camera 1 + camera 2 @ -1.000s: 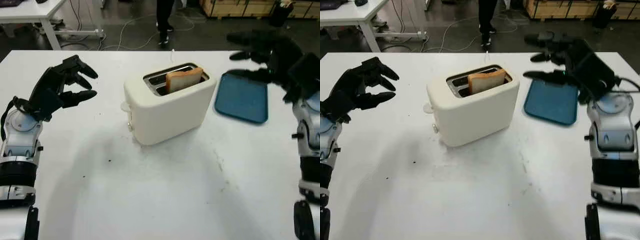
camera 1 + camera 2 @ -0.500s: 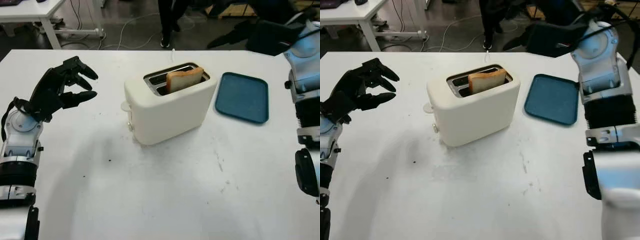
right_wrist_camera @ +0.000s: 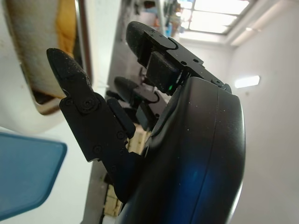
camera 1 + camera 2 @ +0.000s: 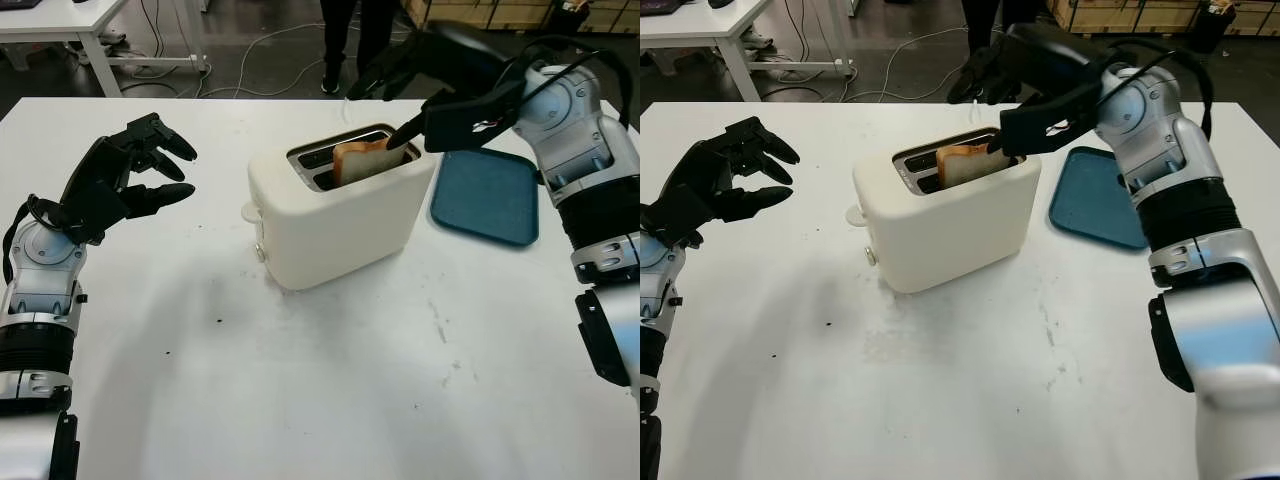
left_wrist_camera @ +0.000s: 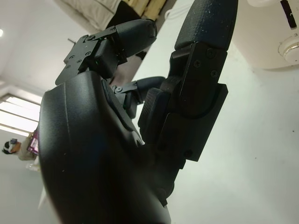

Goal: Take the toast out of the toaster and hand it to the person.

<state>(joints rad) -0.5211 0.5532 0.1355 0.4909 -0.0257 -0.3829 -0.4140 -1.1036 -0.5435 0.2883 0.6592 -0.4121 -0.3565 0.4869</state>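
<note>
Your right hand (image 4: 420,85) is hovering over the cream toaster (image 4: 335,205) at the middle of the white table (image 4: 330,380), its fingers held apart and gripping nothing. One fingertip (image 4: 393,141) is pointing down right beside the near edge of the toast (image 4: 362,157), though you cannot tell whether it is touching the bread. The slice is standing upright in the toaster's slot, its top poking above the rim. In the right wrist view, that same finger (image 3: 70,74) is sitting close to the slot with the toast (image 3: 46,44) just beyond it.

Your left hand (image 4: 125,175) is hanging above the table well to the left of the toaster, open and holding nothing. A blue tray (image 4: 485,195) is lying flat on the table just to the right of the toaster, under your right forearm. A person's legs (image 4: 345,40) are standing on the floor beyond the far edge of the table.
</note>
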